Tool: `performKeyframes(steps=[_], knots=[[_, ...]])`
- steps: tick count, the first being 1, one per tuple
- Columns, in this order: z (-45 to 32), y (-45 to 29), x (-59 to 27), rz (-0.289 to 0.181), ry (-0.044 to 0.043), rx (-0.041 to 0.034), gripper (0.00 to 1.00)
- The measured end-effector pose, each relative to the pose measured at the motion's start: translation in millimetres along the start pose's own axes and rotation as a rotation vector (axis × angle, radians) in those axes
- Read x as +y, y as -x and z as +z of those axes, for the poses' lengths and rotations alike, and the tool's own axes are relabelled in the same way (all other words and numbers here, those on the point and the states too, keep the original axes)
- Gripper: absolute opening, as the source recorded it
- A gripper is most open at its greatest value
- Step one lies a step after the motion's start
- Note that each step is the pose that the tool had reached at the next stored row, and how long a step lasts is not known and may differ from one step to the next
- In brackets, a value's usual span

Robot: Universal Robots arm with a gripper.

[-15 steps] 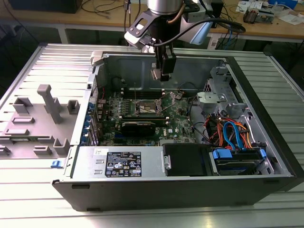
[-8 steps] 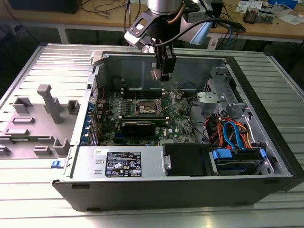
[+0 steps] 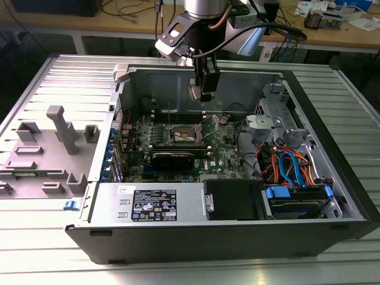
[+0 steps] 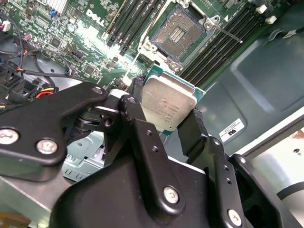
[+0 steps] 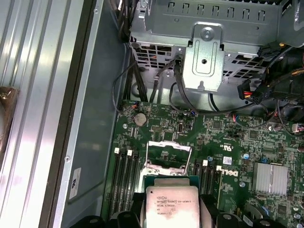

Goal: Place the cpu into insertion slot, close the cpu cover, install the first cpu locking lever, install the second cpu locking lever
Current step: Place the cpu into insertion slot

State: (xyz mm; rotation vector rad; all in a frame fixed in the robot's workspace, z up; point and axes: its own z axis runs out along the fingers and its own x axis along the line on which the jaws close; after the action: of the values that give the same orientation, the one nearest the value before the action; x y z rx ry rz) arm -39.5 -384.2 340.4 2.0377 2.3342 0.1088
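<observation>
Plainly at the first step: bringing the cpu (image 4: 168, 105) to the insertion slot (image 4: 178, 34). Grips the chip by two opposite edges in the tool (image 4: 164, 113), closed on it, with the dull silver top turned up toward both wrist views and a sliver of green edge showing. Hangs over the green motherboard (image 3: 178, 151) inside the open computer case (image 3: 237, 234), toward the far wall in the exterior view, apart from the socket and not touching it. Leaves the socket bare below, its dark contact field showing, with a thin locking lever (image 4: 227, 33) swung out across the memory slots (image 4: 137, 19). Seats nothing yet, and latches nothing, as far as can be judged. Probably calls for squaring the chip's edges to the socket frame, holding it level, and lowering it gently and straight, since a tilted or offset landing could bend the contacts.
</observation>
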Motion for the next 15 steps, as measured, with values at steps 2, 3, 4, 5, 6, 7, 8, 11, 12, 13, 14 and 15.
performKeyframes(steps=[2,3,4,5,6,7,8,11,12,13,14,15], knots=[[0.0,0.0,0.0,0.015,0.0002,-0.0013,0.54],[0.1,0.0,0.0,0.019,0.0002,-0.0016,0.54],[0.1,0.0,0.0,0.024,0.0003,-0.0020,0.54],[0.2,0.0,0.0,0.028,0.0004,-0.0023,0.54],[0.2,0.0,0.0,0.034,0.0005,-0.0029,0.54],[0.3,0.0,0.0,0.040,0.0006,-0.0033,0.54],[0.4,0.0,0.0,0.047,0.0007,-0.0038,0.54],[0.8,0.0,-0.1,0.083,0.0012,-0.0067,0.54],[1.0,0.0,-0.1,0.095,0.0014,-0.0077,0.54],[1.0,0.0,-0.1,0.107,0.0015,-0.0088,0.54],[1.6,-0.1,-0.1,0.113,0.0017,-0.0090,0.54],[3.1,-0.1,-1.3,0.128,0.0018,-0.0106,0.54]])
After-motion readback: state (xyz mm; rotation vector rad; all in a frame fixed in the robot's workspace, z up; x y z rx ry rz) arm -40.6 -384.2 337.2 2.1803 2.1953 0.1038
